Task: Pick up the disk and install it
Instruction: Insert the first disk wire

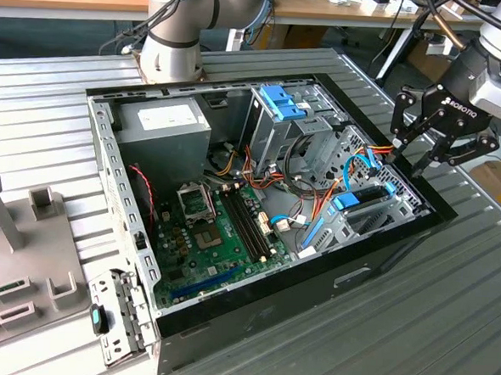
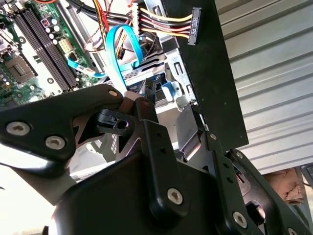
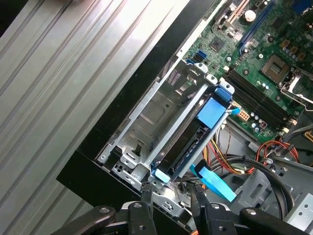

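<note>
The disk [image 1: 367, 201] lies in the low metal bay at the right end of the open computer case [image 1: 114, 188]. It is dark, with blue side rails and a blue end tab. In the first wrist view the disk [image 3: 188, 142] sits between the bay's silver rails, with its blue tab pointing toward the motherboard. My gripper [image 1: 409, 163] hangs just above and beyond the bay's outer end, by the case's black rim. Its fingers [image 3: 145, 193] stand open with nothing between them, close to the end of the disk.
A green motherboard [image 1: 205, 236] fills the case floor, with a power supply [image 1: 165, 118] and a tall silver cage with blue clips [image 1: 281, 104] behind it. Loose coloured wires [image 1: 314, 187] and a blue cable [image 2: 115, 49] lie beside the bay. A grey fixture [image 1: 8, 249] stands at the exterior view's left.
</note>
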{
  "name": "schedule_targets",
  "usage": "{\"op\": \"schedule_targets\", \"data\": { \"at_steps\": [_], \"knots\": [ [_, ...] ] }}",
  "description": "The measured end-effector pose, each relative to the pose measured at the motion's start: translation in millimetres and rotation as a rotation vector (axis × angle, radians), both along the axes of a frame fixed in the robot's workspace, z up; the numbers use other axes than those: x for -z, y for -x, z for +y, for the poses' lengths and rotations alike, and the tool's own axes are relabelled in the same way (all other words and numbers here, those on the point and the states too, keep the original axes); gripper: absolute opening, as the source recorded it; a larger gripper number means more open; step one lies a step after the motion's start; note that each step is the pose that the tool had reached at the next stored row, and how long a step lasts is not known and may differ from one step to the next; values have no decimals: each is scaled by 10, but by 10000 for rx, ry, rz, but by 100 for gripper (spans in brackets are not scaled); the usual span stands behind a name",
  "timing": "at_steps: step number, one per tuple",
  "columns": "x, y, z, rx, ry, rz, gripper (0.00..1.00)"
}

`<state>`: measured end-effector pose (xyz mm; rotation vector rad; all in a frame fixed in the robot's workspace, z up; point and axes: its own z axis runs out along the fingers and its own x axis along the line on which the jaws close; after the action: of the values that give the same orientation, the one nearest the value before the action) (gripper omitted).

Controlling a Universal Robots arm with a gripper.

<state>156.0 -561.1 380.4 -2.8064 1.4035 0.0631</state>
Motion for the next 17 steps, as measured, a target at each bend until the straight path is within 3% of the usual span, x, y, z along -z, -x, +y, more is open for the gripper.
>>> {"op": "schedule_targets", "data": {
  "at_steps": [3, 7, 9, 11, 12, 16, 17],
  "knots": [
    [1, -19, 0, -158, -1, 0, 44],
    [2, -59, 0, -730, -27, -1, 44],
    [3, -73, 0, -829, -128, -4, 44],
    [9, -88, 2, -893, -380, -14, 44],
    [17, -91, 7, -894, -445, -17, 44],
    [52, -172, 31, -895, -532, -22, 44],
    [64, -172, 55, -894, -540, -22, 44]
  ]
}}
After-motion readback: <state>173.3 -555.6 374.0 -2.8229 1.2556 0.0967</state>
